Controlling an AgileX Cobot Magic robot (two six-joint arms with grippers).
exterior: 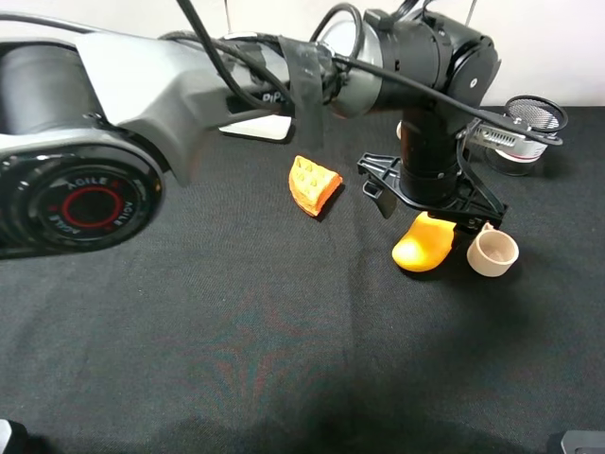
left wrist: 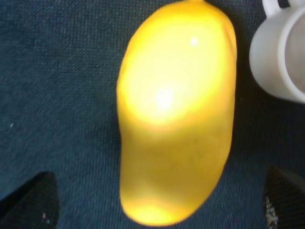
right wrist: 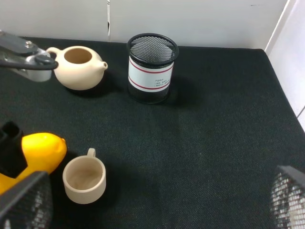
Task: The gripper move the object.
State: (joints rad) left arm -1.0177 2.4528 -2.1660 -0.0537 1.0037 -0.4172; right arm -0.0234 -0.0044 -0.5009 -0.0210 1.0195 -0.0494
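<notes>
The object, a glossy yellow-orange mango (exterior: 423, 246), lies on the black table next to a small beige cup (exterior: 492, 253). My left gripper (exterior: 430, 219) reaches across from the left and hangs right over the mango, open. In the left wrist view the mango (left wrist: 176, 109) fills the picture, with one black fingertip on each side, clear of the fruit. My right gripper (right wrist: 155, 202) is open and empty. It looks from a distance at the mango (right wrist: 42, 149) and the cup (right wrist: 85, 179).
A ridged orange wedge (exterior: 314, 184) lies left of the mango. A black mesh holder (right wrist: 151, 67) and a beige teapot (right wrist: 76, 67) stand at the back. The cup (left wrist: 281, 52) sits close beside the mango. The table edge (right wrist: 276, 71) runs along the right.
</notes>
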